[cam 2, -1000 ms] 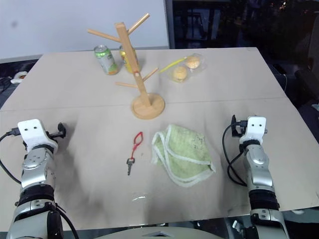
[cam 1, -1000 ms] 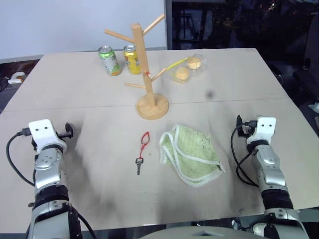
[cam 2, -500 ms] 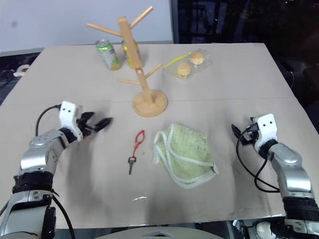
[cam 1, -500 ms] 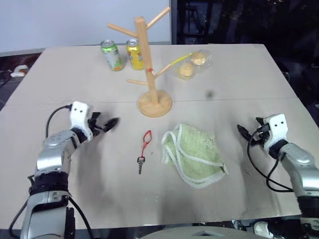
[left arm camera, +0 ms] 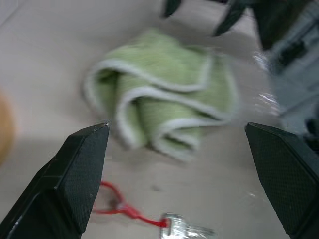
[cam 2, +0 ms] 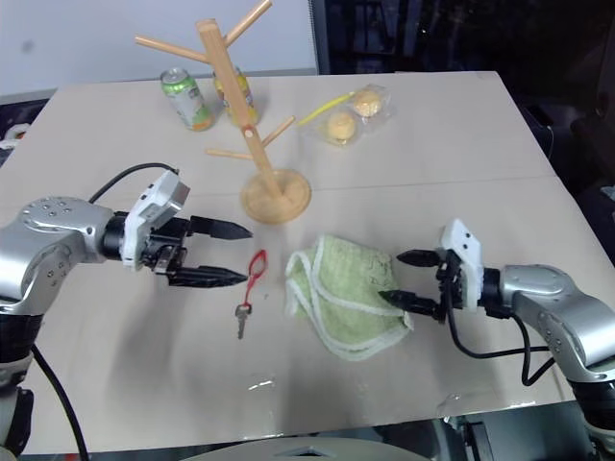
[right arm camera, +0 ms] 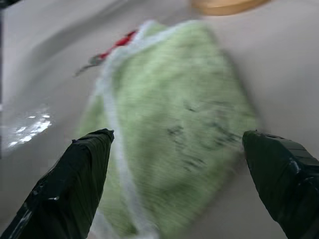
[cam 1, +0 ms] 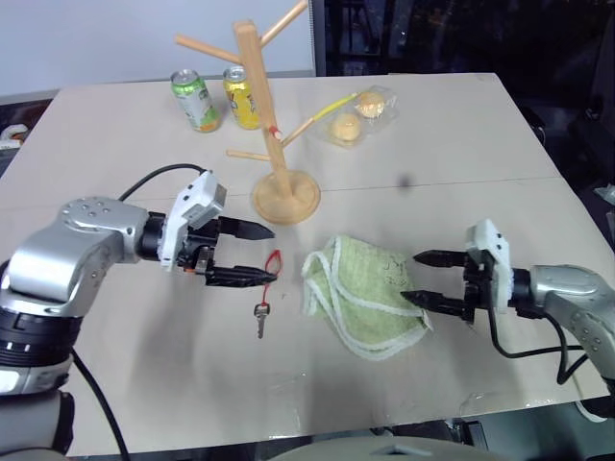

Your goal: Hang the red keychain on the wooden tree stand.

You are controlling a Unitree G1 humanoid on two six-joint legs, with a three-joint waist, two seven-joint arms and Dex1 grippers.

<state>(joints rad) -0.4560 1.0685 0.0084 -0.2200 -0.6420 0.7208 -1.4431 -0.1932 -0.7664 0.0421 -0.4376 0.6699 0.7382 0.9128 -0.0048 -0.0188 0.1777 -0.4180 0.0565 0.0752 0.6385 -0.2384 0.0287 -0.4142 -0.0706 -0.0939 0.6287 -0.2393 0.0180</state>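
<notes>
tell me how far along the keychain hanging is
Done: nothing. The red keychain lies flat on the table, and the wooden tree stand has bare pegs. In hand: left gripper is open beside the cord, holding nothing. Left: grasp, lift, hook on a peg.

Ahead of your left gripper (cam 1: 258, 254): red keychain (cam 1: 266, 291), thin cord, small shiny metal key. Past its fingertips: wooden tree stand (cam 1: 272, 125), pale smooth wood, matt. Before your right gripper (cam 1: 426, 279): green cloth (cam 1: 365, 303), nubby terry, pale hem. Your black fingers (left arm camera: 75, 183) show fine-textured matt pads. Table (cam 1: 461, 134) matt beige, scuffed.
</notes>
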